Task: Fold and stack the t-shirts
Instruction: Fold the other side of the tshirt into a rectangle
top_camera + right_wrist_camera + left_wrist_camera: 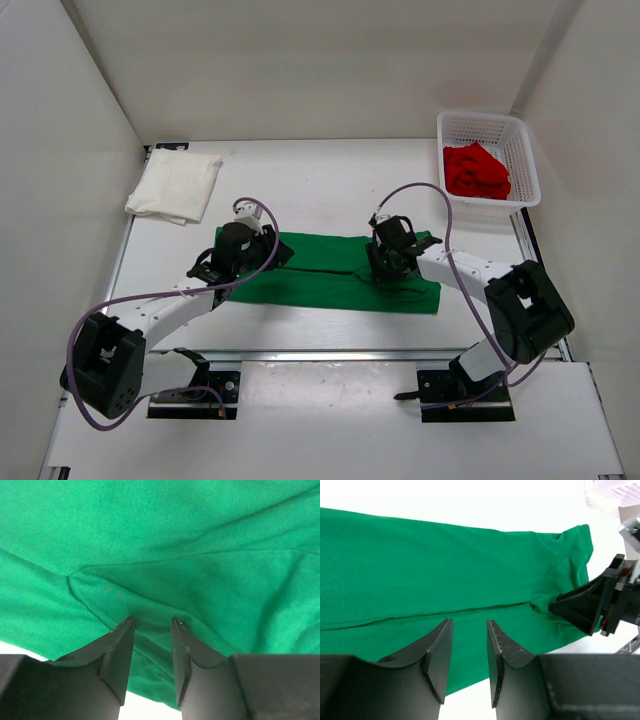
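The white soft cloth t-shirt (175,187) lies as a loosely folded, slightly rumpled packet at the far left of the white surface (320,180), well apart from both arms.

Nearer the arms, the bright green cloth t-shirt (330,275) is spread flat as a long band across the middle of the surface. A line runs along its length where two edges of cloth meet. The left tool (470,622) hangs over the left end of this band. Its two black fingers (440,655) are parted and released, with nothing between them, and the green cloth shows through the gap below.

The right tool (152,621) is down on the right part of the green shirt, near the sleeve. Its fingers stand apart, so it is released. Their tips touch a small raised ridge of green cloth that runs up to the gap, but it is not pinched.

At the far right corner, the red cloth t-shirt (476,170) sits crumpled inside the white plastic mesh basket (527,165).
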Controlling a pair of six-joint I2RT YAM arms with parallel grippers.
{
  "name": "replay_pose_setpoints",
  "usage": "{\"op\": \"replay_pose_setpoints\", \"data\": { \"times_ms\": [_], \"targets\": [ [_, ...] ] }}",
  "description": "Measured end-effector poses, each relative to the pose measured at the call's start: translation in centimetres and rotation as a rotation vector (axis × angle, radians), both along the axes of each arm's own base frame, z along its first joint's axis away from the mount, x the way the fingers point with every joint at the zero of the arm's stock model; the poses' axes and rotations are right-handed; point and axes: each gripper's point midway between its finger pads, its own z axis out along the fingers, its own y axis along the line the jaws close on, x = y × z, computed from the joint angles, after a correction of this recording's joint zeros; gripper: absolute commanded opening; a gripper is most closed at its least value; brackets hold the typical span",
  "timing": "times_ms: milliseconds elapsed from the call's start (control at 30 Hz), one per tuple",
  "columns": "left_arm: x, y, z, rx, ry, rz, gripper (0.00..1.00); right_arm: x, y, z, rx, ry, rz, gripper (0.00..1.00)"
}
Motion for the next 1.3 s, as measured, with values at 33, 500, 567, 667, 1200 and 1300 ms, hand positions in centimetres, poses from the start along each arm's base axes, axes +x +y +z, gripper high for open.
{"op": "replay_pose_setpoints", "data": {
  "times_ms": [33,500,567,667,1200,1300],
  "targets": [
    [0.0,0.0,0.0,-0.001,0.001,0.0,0.43,-0.1,0.1,0.2,0.002,-0.003,0.004,0.34],
    [0.2,0.1,0.3,-0.017,-0.005,0.003,0.43,-1.1,0.8,0.2,0.051,0.023,0.038,0.35],
    [0.3,0.1,0.3,-0.019,-0.007,0.003,0.43,-1.1,0.7,-0.3,0.041,0.036,0.039,0.35],
    [0.3,0.1,0.4,-0.02,-0.008,0.005,0.43,-0.9,0.7,-0.4,0.034,0.037,0.038,0.35],
    [0.2,0.0,0.4,-0.028,-0.002,-0.005,0.42,-0.4,1.2,2.5,0.09,0.058,0.045,0.0],
    [0.1,-0.1,0.4,-0.034,0.0,-0.012,0.43,-0.7,1.2,3.6,0.138,0.085,0.052,0.01]
  ]
}}
